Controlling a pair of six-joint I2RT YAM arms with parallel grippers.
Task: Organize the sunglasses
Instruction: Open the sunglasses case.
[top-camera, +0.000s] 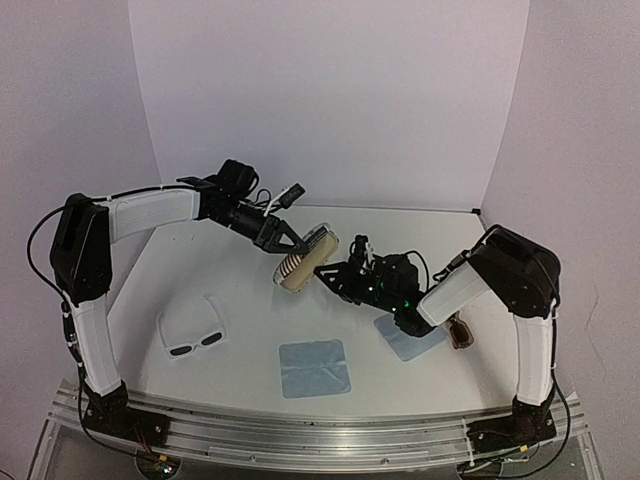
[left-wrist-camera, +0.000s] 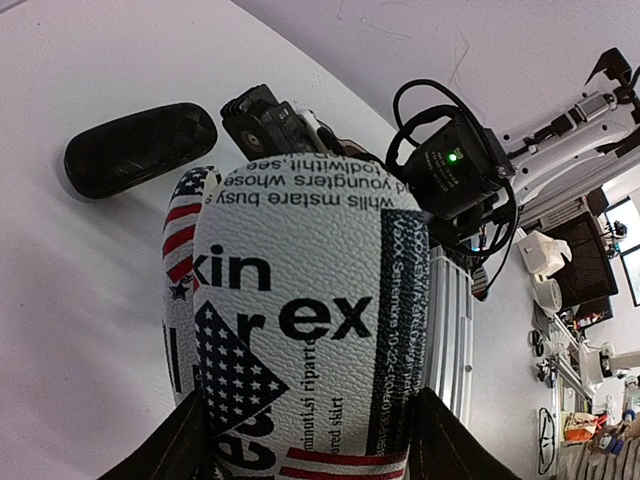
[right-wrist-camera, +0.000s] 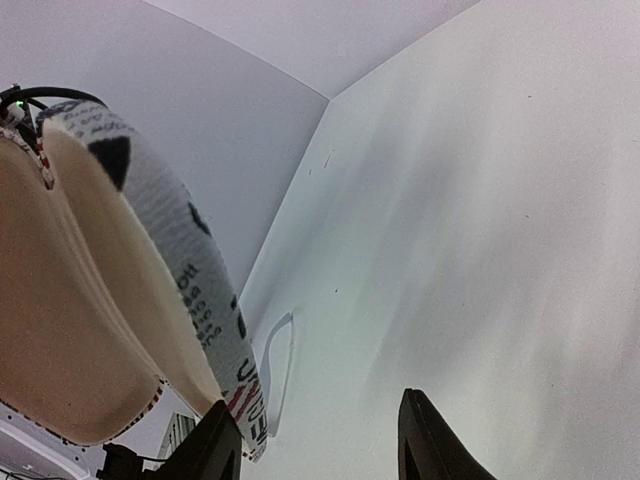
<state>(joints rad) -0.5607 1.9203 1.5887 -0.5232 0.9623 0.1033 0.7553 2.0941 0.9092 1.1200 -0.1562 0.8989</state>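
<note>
The left end effector (top-camera: 288, 240) is clamped on the stripe-patterned case (top-camera: 306, 259), held open above the desk (top-camera: 190, 265). The right end effector (right-wrist-camera: 316, 400) has its fingers apart, 1 of them against the edge of the case's lid. The white sunglasses (top-camera: 195, 337) lie on the desk's near left. The brown sunglasses (top-camera: 461, 331) lie at the right, partly hidden by the right arm.

Left sunglasses (top-camera: 195, 337): laid on the table (top-camera: 230, 290), left of the front cloth (top-camera: 314, 367).
Right sunglasses (top-camera: 461, 331): laid right of the other cloth (top-camera: 408, 345).
</note>
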